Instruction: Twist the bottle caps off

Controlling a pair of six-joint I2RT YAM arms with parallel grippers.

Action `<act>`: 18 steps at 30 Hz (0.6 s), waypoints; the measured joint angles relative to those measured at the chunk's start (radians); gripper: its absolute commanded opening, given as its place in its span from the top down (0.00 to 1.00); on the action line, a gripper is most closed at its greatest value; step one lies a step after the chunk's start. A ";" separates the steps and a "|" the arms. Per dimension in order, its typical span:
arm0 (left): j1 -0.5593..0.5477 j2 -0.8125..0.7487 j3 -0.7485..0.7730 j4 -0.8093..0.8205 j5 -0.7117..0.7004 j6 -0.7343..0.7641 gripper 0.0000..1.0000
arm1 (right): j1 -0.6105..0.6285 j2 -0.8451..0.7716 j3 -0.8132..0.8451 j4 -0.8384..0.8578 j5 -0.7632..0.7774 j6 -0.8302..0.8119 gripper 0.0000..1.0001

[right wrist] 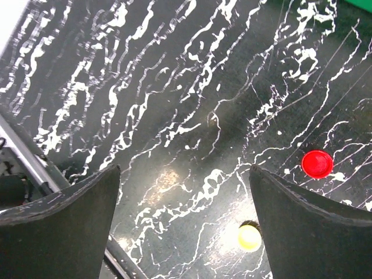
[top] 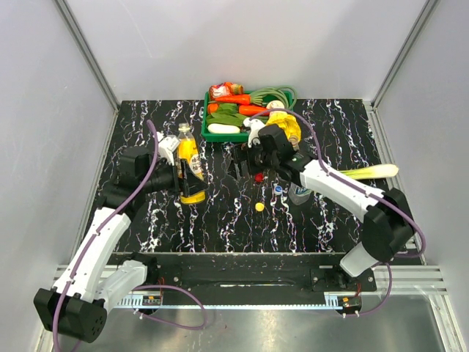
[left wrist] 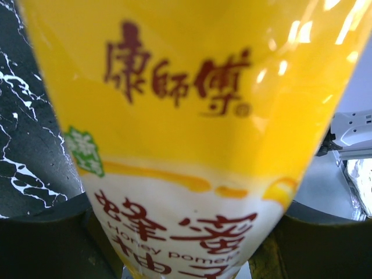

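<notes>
Already two caps look done: the small round yellow plastic cap (top: pixel 259 207) and small round red plastic cap (right wrist: pixel 317 163) lie loose on the black marbled desk (top: pixel 333 132), right of the orange-yellow plastic juice bottle (top: pixel 189 158) clamped upright in the left gripper (top: pixel 185 176), the right gripper (right wrist: pixel 185 200) hangs over them with jaws wide apart, and whether the small blue cap (top: pixel 278 189) beyond them is off I cannot tell.

Orange-yellow plastic juice bottle (left wrist: pixel 192 116): neck and base cut off by the left wrist frame edges; lowest label print blurred. Left pincer (left wrist: pixel 186 256) mostly hidden behind it, only dark finger stubs seen. Clear plastic bottle (top: pixel 298 193) partly covered by the right arm (top: pixel 344 187) in the top view; label has blue print, its ground colour not made out.
</notes>
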 measured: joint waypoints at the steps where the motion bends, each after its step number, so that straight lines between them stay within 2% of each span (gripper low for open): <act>1: 0.000 0.000 -0.006 0.002 0.001 0.000 0.88 | 0.000 -0.014 0.000 0.000 -0.003 0.004 0.02; 6: -0.015 0.018 -0.026 0.001 -0.001 0.006 0.88 | -0.003 -0.106 0.000 0.002 -0.039 0.041 0.00; 11: -0.076 0.037 -0.031 -0.008 -0.024 0.016 0.87 | -0.045 -0.172 0.002 0.039 -0.152 0.121 0.00; 18: -0.201 0.065 -0.042 -0.014 -0.074 0.020 0.85 | -0.170 -0.212 -0.092 0.275 -0.370 0.319 0.00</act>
